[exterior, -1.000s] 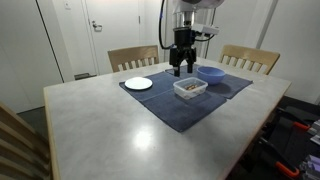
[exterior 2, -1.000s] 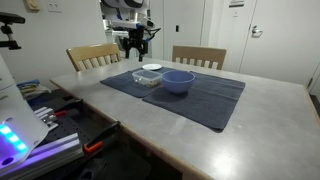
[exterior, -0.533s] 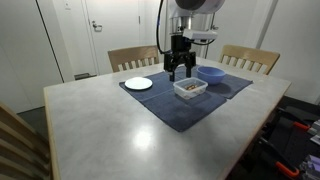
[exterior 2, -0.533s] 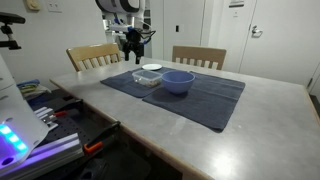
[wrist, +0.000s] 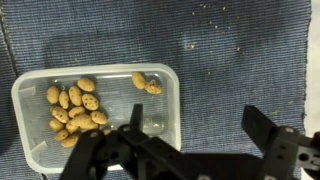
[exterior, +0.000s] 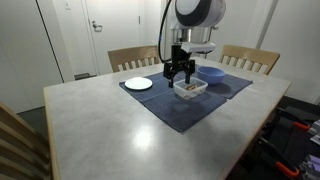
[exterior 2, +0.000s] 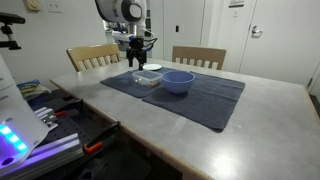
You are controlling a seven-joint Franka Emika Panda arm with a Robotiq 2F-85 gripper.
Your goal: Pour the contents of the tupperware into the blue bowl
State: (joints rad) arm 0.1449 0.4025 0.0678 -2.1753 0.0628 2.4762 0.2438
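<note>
The tupperware (exterior: 190, 89) is a small clear rectangular container on the dark blue cloth mat (exterior: 170, 105). In the wrist view the tupperware (wrist: 30, 95) sits at the left and holds the contents (wrist: 76, 110), several tan-brown bits. The blue bowl (exterior: 211, 74) stands just beyond it on the mat; it also shows in an exterior view (exterior 2: 177, 81) beside the tupperware (exterior 2: 149, 77). My gripper (exterior: 180, 74) hangs open just above the tupperware's edge; in the wrist view the gripper (wrist: 195, 125) has one finger over the container's right wall and the other over bare mat.
A flat white round plate (exterior: 139, 83) lies on the mat's far corner. Two wooden chairs (exterior: 132, 57) (exterior: 250, 58) stand behind the grey table (exterior: 110, 130). Another chair back shows at the near left.
My gripper has come down and moved slightly sideways, closer to the tupperware. The jaws stay open. The tupperware and bowl have not moved.
</note>
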